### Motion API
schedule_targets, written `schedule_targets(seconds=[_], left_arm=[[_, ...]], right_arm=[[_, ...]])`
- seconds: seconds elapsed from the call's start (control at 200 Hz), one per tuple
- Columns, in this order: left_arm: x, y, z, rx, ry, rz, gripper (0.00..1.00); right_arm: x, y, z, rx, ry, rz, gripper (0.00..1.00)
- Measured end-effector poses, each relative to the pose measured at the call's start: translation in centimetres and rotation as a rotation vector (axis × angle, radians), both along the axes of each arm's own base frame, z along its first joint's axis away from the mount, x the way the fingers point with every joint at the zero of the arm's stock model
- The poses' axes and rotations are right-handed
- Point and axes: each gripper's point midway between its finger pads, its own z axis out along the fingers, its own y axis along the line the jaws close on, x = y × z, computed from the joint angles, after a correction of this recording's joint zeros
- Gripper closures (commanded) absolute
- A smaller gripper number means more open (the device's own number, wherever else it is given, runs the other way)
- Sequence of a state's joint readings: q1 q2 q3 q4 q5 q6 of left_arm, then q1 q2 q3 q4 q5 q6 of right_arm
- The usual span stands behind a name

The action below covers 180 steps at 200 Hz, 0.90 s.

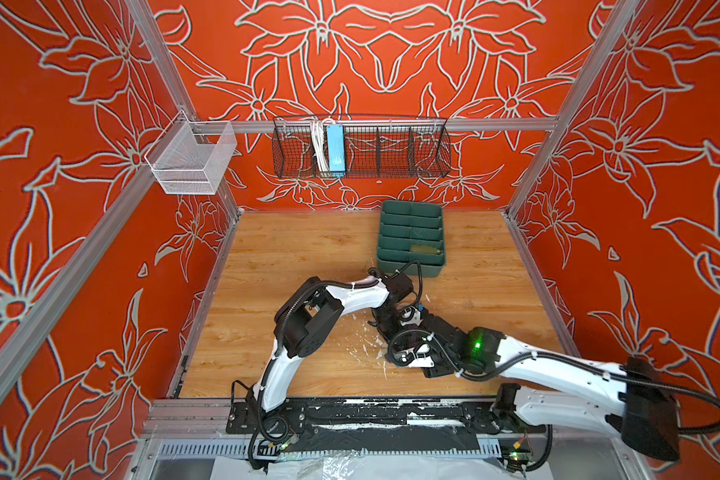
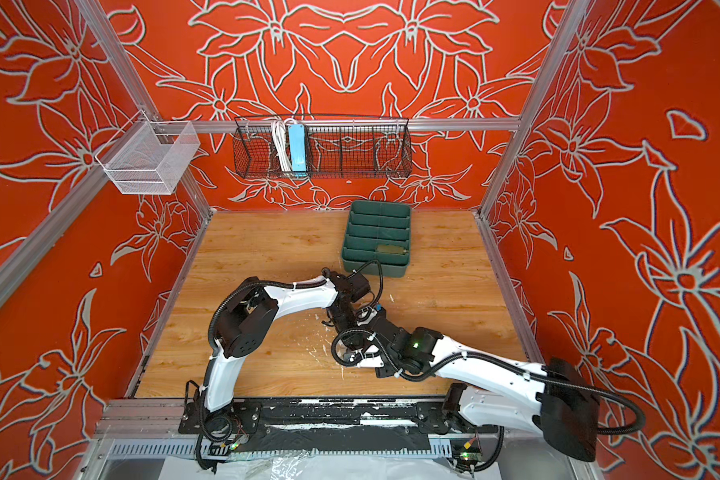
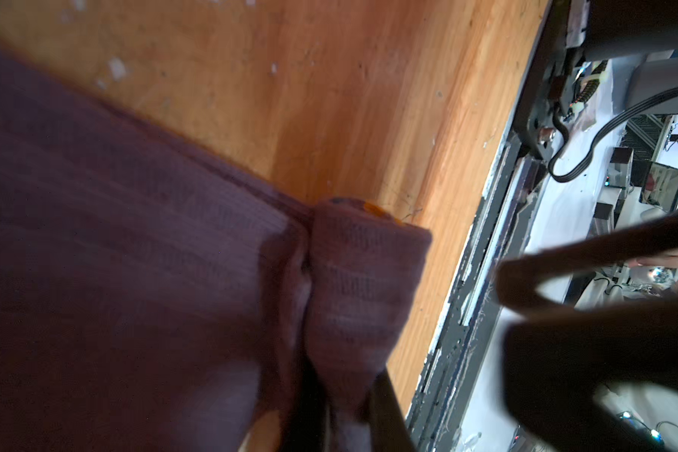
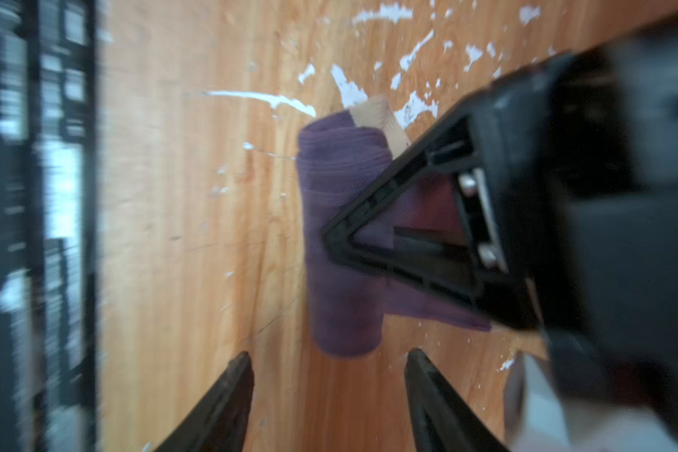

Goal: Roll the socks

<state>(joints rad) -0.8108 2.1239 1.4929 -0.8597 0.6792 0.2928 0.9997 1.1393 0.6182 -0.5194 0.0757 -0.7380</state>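
Observation:
The purple ribbed sock lies on the wooden table, partly rolled into a tube, with its beige toe showing at the far end. In the left wrist view the rolled part sits next to the flat remainder. My left gripper is shut on the roll; one of its black fingers lies across the sock. My right gripper stands open just short of the roll's near end, nothing between its fingers. An olive sock lies rolled in the green tray. Both arms hide the purple sock in both top views.
The green divided tray stands at the back right of the table. A black wire basket with a blue power strip hangs on the back wall, and a white mesh basket at the left. A black rail runs along the front edge.

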Motion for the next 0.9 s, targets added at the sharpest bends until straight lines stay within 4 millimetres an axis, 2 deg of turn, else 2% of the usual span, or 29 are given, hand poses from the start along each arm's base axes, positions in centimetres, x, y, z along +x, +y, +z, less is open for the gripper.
schedule_targets(seconds=[0.07, 0.235, 0.405, 0.48, 0.641, 0.801, 0.901], left_arm=[[0.0, 0.0, 0.0, 0.001, 0.001, 0.002, 0.97], [0.0, 0.1, 0.0, 0.003, 0.003, 0.005, 0.96], [0.2, 0.2, -0.1, 0.003, 0.005, 0.015, 0.94], [0.2, 0.2, -0.1, -0.003, 0.001, 0.019, 0.88], [0.6, 0.5, 0.1, -0.019, -0.064, 0.039, 0.69], [1.5, 1.6, 0.6, -0.02, -0.194, 0.062, 0.52], [2.3, 2.1, 3.0, -0.063, -0.31, 0.086, 0.44]], right_arm=[[0.7, 0.3, -0.9, -0.012, -0.013, -0.019, 0.38], [1.9, 0.8, -1.9, -0.022, -0.037, -0.066, 0.51], [1.8, 1.1, -2.9, -0.025, -0.011, -0.09, 0.72], [1.6, 1.2, -3.1, -0.023, 0.001, -0.092, 0.8], [1.6, 1.5, -3.1, -0.016, 0.009, -0.087, 1.0], [1.2, 2.3, -3.0, 0.003, 0.021, -0.051, 1.0], [0.9, 2.5, -3.0, 0.011, 0.047, -0.045, 1.0]])
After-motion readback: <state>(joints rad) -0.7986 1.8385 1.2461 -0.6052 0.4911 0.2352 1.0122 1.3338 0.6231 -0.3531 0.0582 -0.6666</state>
